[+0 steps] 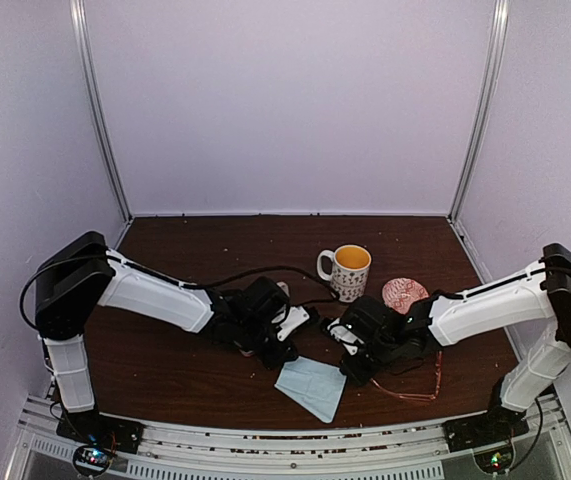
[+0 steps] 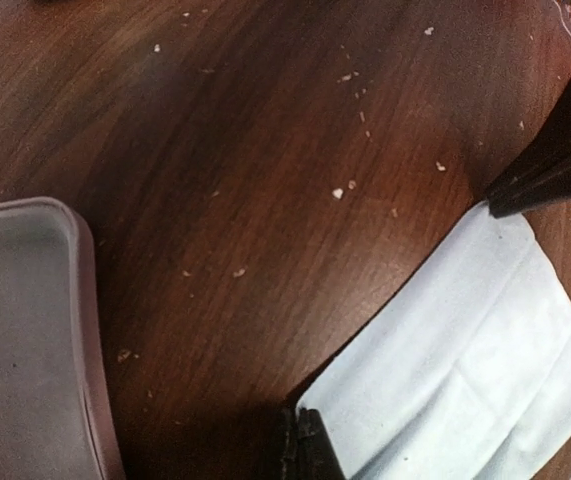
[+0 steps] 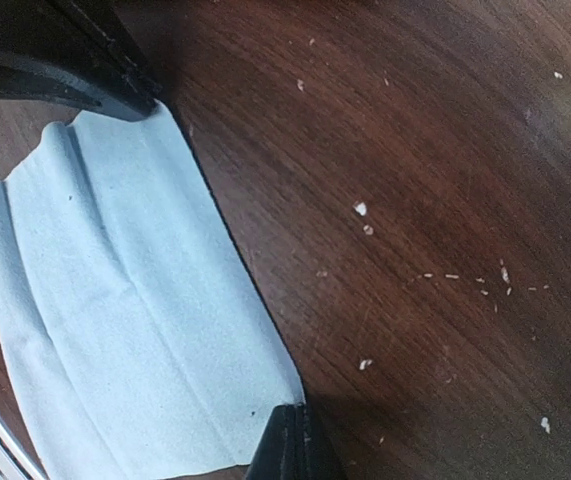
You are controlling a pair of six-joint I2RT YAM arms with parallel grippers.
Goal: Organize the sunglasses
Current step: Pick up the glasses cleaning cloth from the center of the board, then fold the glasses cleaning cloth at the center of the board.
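Note:
The sunglasses [image 1: 417,393], thin reddish wire frames, lie on the brown table below my right forearm, near the front edge. A light blue cloth [image 1: 312,386] lies flat between the two grippers. My left gripper [image 1: 287,338] is shut, its fingertips pinching one corner of the cloth [image 2: 465,360]. My right gripper [image 1: 351,358] is shut, pinching the neighbouring corner of the cloth [image 3: 135,300]. In each wrist view the other gripper shows as a dark shape at the far corner. Neither wrist view clearly shows the sunglasses.
A white patterned mug [image 1: 348,270] stands behind the grippers. A pink patterned rounded object [image 1: 403,293] lies right of it. A pale pinkish-grey rounded container [image 2: 25,340] sits close to the left gripper. The metal rail [image 1: 295,440] runs along the front edge.

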